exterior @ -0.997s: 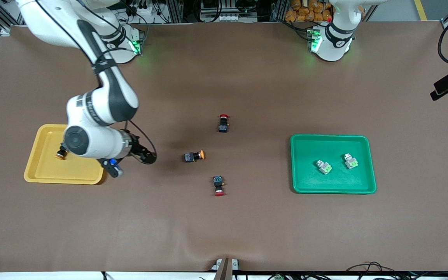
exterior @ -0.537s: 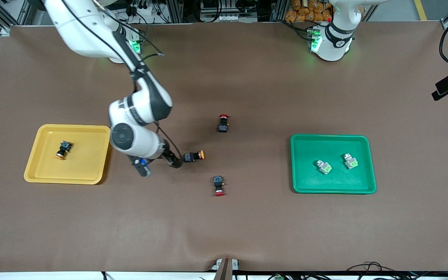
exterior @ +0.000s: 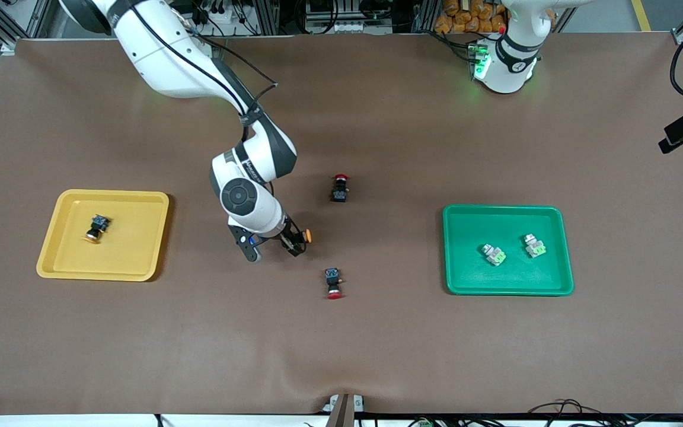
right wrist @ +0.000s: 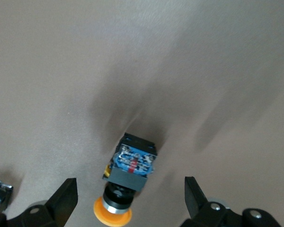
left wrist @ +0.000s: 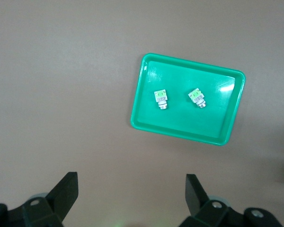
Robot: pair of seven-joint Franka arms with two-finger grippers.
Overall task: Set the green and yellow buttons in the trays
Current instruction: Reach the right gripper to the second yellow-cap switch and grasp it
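Buttons and trays, scanning the front view from its left edge. Yellow tray point(exterior: 57, 261), left of frame, mid-height: one yellow-capped button point(exterior: 96, 228) lies in it, near the middle.

Centre-left: right end effector point(exterior: 291, 243) hangs low over the second yellow-capped button point(exterior: 305, 236). Only the orange cap shows past the wrist; the black body is hidden under it. Right wrist view gives the button point(right wrist: 129, 182) whole, lying on its side on the table point(exterior: 377, 107), cap toward the camera edge, between fingers spread wide, nothing gripped.

Centre: two red-capped switches, one above point(exterior: 340, 188) and one below point(exterior: 332, 282) the end effector's level. Not task items.

Right of centre: green tray point(exterior: 466, 284), both green buttons in it, one point(exterior: 494, 254) left of the other point(exterior: 535, 245), apart.

Upper right: left arm waits at its base. Left end effector point(left wrist: 131, 189) is at the front frame's right edge; its wrist view shows the fingers wide apart, empty, high over the green tray point(left wrist: 142, 90).

Judgement: three of four placed. Step in hand is the pick of the last yellow button. Next move calls for a short descent, fingers straddling the black body rather than the round cap, then closing.

Hard to tell: right fingertip height above the table. A dark object clipped at the right wrist view's lower-left corner looks like another button's body.
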